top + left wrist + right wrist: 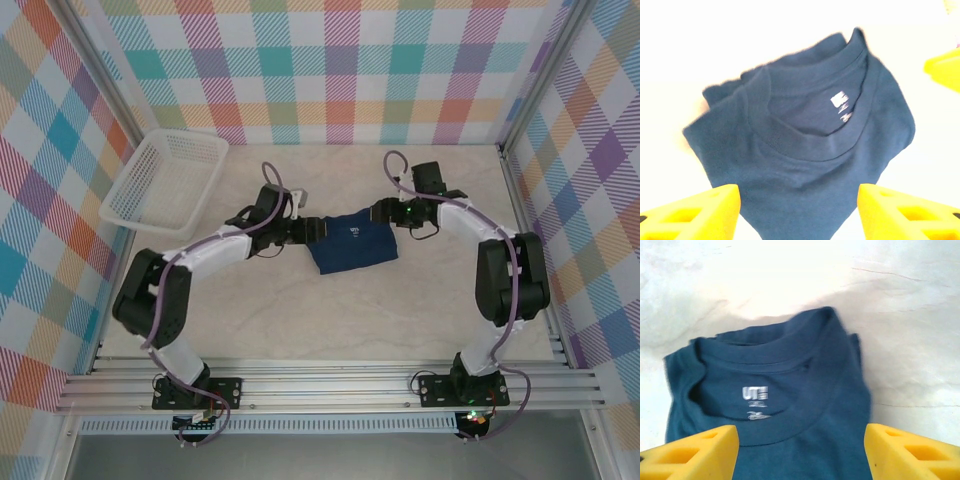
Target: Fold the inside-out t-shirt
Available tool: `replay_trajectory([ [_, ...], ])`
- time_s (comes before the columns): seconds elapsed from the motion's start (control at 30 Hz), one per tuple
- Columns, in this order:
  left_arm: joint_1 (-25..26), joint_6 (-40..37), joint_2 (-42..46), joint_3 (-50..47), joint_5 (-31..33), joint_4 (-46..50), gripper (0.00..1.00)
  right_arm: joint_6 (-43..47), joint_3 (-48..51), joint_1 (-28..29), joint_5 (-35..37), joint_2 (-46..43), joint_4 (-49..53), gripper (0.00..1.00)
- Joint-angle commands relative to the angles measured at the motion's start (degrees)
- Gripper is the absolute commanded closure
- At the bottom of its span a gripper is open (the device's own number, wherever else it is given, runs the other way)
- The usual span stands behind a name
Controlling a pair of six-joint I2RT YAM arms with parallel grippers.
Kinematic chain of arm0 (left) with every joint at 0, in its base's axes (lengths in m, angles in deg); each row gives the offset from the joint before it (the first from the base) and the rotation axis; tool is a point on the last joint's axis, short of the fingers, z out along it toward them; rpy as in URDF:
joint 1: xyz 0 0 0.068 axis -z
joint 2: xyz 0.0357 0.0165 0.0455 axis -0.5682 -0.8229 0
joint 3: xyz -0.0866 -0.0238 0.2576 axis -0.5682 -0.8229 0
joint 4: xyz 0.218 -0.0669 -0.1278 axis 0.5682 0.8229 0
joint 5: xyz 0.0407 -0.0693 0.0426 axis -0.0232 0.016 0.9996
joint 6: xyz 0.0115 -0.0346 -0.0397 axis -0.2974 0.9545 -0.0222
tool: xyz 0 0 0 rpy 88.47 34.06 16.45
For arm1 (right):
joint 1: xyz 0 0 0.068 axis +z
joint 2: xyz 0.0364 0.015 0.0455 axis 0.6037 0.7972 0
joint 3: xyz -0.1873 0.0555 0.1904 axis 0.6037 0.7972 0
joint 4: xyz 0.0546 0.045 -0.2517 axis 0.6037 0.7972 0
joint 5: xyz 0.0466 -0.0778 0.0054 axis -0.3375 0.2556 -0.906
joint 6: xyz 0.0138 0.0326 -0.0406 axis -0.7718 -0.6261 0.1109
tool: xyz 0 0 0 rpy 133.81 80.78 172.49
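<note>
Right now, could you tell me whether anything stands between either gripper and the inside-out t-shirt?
Nothing visible does. The left gripper and right gripper sit open at opposite sides of the inside-out t-shirt, the cloth directly ahead. The white basket stands off to the left.

The navy blue t-shirt (352, 243) has a white neck print (755, 392), the table (350, 320) under it is pale marbled beige, the basket (180, 140) left of it white, the walls (340, 70) behind it pastel plaid.

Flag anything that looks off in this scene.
The white basket at the far left sits tilted, apparently propped against the wall. The t-shirt bundle lies slightly skewed, its folded edges uneven. Nothing spilled or damaged.
</note>
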Motion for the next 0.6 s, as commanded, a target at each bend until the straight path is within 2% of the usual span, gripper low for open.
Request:
replay_trajectory([
  [0.0, -0.6, -0.6, 3.7, -2.9, 3.4, 3.1, 0.37, 0.8, -2.5, -1.4, -1.6, 5.5, 4.8, 0.29],
  [0.13, -0.8, -0.5, 6.9, -5.5, 4.7, 4.4, 0.36, -0.2, -3.8, -1.2, -6.3, 10.0, 3.8, 0.29],
  [0.27, -0.9, -0.5, 9.1, -7.5, 5.0, 4.5, 0.36, -2.4, -2.9, 0.6, -11.9, 12.7, -0.3, 0.38],
  [0.37, -1.0, -0.6, 10.3, -8.4, 5.9, 5.1, 0.36, -4.0, -4.1, 2.0, -12.9, 15.0, -1.5, 0.57],
  [0.43, -1.0, -0.6, 11.2, -9.0, 6.5, 5.5, 0.36, -4.9, -4.4, 1.7, -11.9, 15.3, -2.8, 0.75],
  [0.57, -1.4, -0.9, 13.1, -9.9, 8.0, 6.9, 0.36, -4.3, -7.6, -1.0, -10.3, 14.6, -2.3, 0.94],
])
